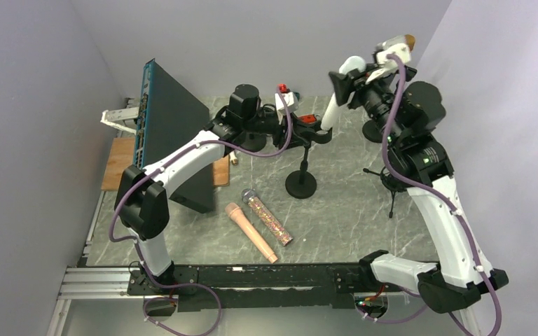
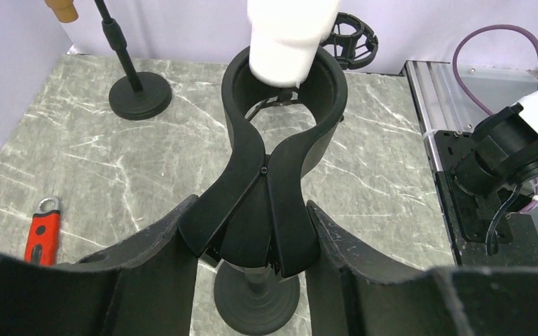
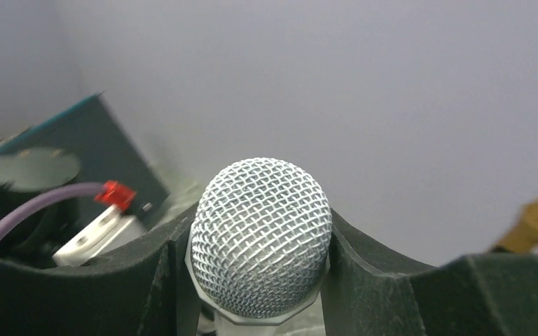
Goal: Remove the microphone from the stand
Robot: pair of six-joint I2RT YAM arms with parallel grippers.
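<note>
The white microphone with a silver mesh head is tilted, its head up and to the right. My right gripper is shut on the head, which sits between the fingers in the right wrist view. The black stand has a ring clip on top. My left gripper is shut on the clip's handles, seen in the left wrist view. The microphone's white lower end is at the ring's mouth. The stand's round base shows below.
A pink microphone and a glittery one lie on the marble table. A dark slanted panel stands at the left. A second stand with a gold microphone, a tripod and a red tool are nearby.
</note>
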